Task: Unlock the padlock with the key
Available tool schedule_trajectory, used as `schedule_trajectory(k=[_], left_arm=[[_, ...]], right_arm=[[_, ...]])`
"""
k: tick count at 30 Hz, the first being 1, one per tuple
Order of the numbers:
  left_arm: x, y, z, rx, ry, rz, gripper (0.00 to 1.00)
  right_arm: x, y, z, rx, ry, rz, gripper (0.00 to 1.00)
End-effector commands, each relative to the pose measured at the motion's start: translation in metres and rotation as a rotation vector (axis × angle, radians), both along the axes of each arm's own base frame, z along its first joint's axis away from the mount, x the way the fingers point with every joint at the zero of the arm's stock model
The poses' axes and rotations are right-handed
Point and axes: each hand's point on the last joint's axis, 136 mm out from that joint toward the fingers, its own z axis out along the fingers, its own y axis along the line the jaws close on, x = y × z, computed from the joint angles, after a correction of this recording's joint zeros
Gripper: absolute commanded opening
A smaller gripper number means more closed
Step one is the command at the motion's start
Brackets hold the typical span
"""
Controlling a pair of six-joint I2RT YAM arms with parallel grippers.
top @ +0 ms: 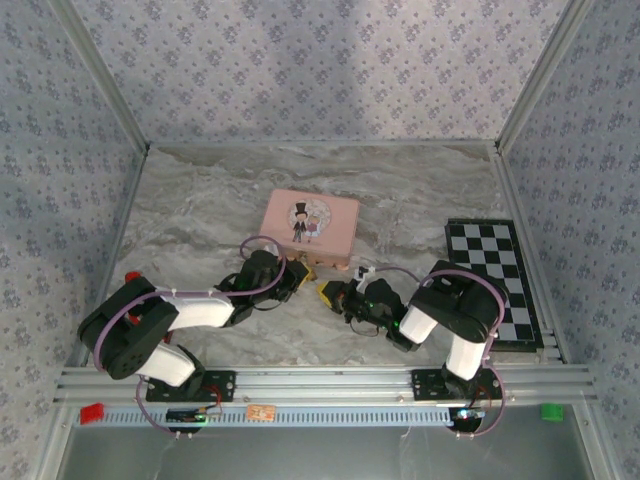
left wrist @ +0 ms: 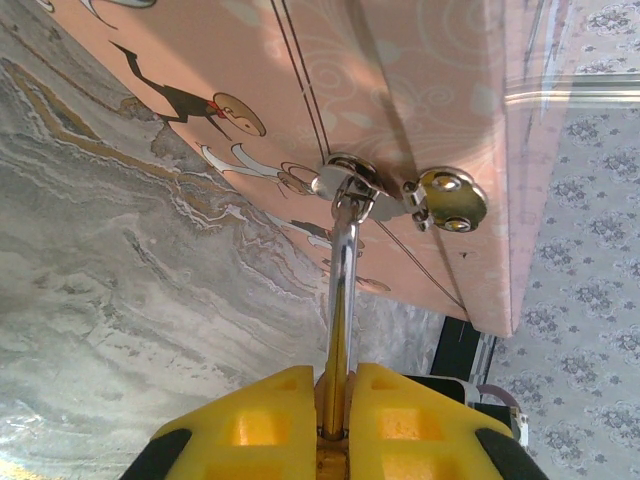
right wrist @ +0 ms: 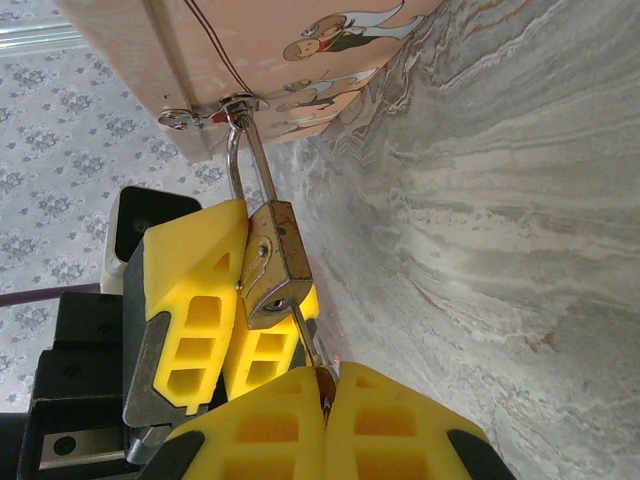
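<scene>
Grey marble-patterned table (top: 200, 200) is enclosed on three sides by blue-grey floral walls (top: 300, 60). A rectangular pink illustrated tin (top: 311, 228) lies near the table centre, and a flat black-and-white checkerboard (top: 495, 280) lies along the right edge, well apart from the work. Both arms converge just beside the near edge of the tin. The left gripper (left wrist: 335, 385), with yellow ribbed fingers, is clamped on the small brass-gold padlock (right wrist: 272, 262) and holds its body off the table. The thin silvery shackle (left wrist: 343, 270) runs from the body up through the bright metal hasp (right wrist: 215, 108) on the near wall of the tin. Both shackle legs appear to be seated, so the lock reads as not yet released. The right gripper (right wrist: 328, 378) is pinched together on the thin silvery key (right wrist: 307, 338). The key shaft runs straight from the fingertips into the base of the padlock and appears to sit in the keyway. The key's long axis lies roughly in line with the padlock body and points away from the right gripper toward the tin. The coming move is therefore judged to be a twist of the right wrist about that axis, with the left gripper bracing the body against it.
</scene>
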Motion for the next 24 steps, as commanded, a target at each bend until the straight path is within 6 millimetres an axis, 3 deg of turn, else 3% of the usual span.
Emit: schedule_trajectory(k=[1,24], left_arm=[[-0.011,-0.008,0.005,-0.030,0.003,-0.046,0.00],[-0.011,-0.012,0.000,-0.031,0.016,-0.056,0.00]], right_arm=[[0.004,0.001,0.003,0.016,-0.007,-0.020,0.00],[0.010,-0.002,0.013,0.036,-0.025,-0.026,0.00]])
